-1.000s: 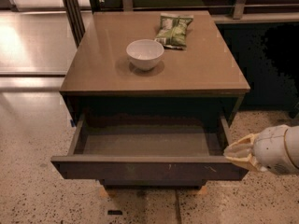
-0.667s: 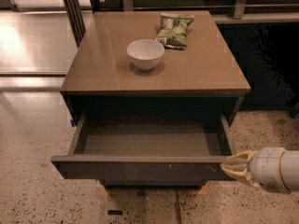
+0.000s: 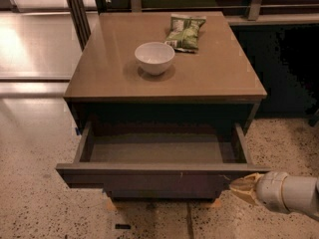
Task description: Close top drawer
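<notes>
The top drawer (image 3: pixel 154 177) is pulled far out of the brown cabinet. Its dark flat front faces me, with small pale scratches right of centre, and its grey inside is empty. My gripper (image 3: pixel 241 187) comes in from the lower right on a white arm. Its pale tip sits at the right end of the drawer front, touching or nearly touching it.
A white bowl (image 3: pixel 154 57) and a green snack bag (image 3: pixel 185 31) lie on the cabinet top (image 3: pixel 219 78). Speckled floor surrounds the cabinet. A dark metal post (image 3: pixel 77 14) stands at the back left, and a dark area lies to the right.
My gripper has moved down and left, from beside the drawer's right side to the right end of its front. The drawer has moved slightly in.
</notes>
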